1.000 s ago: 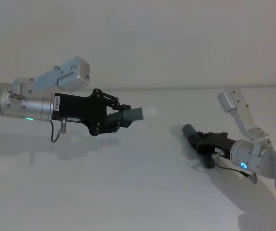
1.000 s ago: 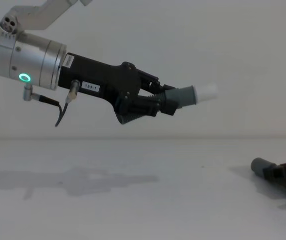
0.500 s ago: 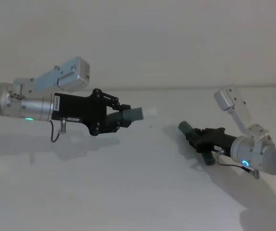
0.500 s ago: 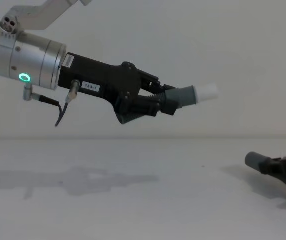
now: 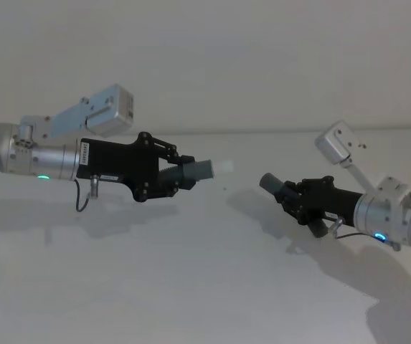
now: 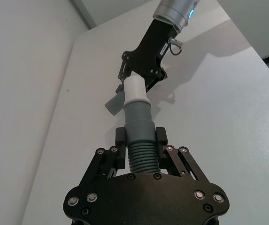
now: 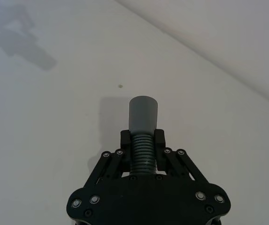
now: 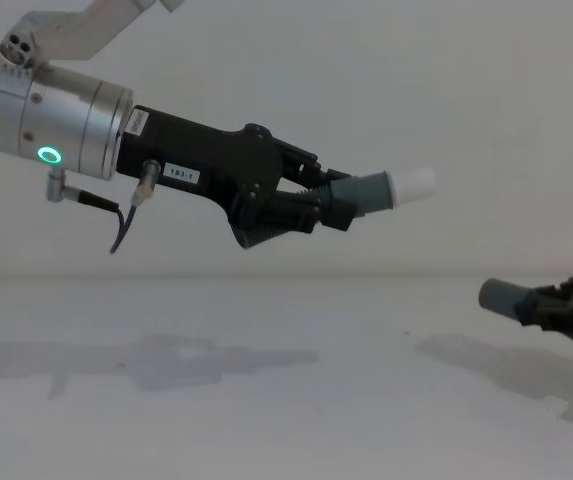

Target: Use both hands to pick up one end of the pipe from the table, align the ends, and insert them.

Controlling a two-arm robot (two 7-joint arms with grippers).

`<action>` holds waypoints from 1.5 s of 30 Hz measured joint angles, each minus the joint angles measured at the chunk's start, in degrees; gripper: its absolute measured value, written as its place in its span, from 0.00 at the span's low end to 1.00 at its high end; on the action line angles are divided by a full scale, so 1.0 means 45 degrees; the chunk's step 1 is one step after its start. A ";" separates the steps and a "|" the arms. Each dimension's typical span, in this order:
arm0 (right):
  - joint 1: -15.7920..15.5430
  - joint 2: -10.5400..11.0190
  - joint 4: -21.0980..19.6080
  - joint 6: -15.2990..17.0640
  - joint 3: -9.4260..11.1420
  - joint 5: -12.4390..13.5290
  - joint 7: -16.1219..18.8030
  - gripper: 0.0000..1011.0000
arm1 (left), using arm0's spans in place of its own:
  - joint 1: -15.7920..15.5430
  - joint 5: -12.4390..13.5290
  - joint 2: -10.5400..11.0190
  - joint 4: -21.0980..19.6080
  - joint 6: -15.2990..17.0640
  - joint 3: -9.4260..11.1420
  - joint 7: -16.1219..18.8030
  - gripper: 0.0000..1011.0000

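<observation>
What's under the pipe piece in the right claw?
Bare table and the piece's shadow: the grey socket piece hangs clear of the surface, gripped by the right claw. Where the fingers clamp it, its underside is covered. The left claw holds the white-tipped piece higher up.

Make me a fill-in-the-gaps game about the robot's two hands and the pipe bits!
The tip of the pipe piece in the left gripper is coloured ____.
The other piece, held by the right gripper, is all ____.
Both pieces hang ____ the table.
Missing words: white, grey, above.
</observation>
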 joint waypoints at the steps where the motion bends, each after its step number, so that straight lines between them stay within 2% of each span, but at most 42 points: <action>1: 0.0063 0.0155 -0.0046 -0.0248 -0.0096 -0.0099 0.0211 0.26 | 0.0000 -0.0001 0.0001 0.0000 0.0001 0.0000 0.0000 0.33; 13: 0.0798 0.1408 -0.0392 -0.1864 -0.0897 -0.0927 0.1775 0.26 | 0.0000 -0.0001 0.0001 0.0000 0.0000 0.0000 0.0000 0.33; 15: 0.1067 0.1720 -0.0458 -0.2322 -0.1116 -0.1183 0.2224 0.26 | 0.0000 -0.0001 0.0001 0.0000 0.0001 0.0000 0.0000 0.33; 24: 0.1898 0.2549 -0.0663 -0.3603 -0.1649 -0.1875 0.3444 0.26 | 0.0000 0.0000 0.0000 0.0000 0.0000 0.0000 0.0000 0.33; 35: 0.2843 0.3638 -0.1156 -0.5010 -0.2012 -0.2500 0.4768 0.26 | 0.0000 -0.0001 0.0001 0.0000 0.0000 0.0000 0.0000 0.33; 45: 0.3512 0.4129 -0.1276 -0.5926 -0.2249 -0.2793 0.5576 0.26 | 0.0000 0.0000 0.0000 0.0000 0.0001 -0.0001 0.0000 0.33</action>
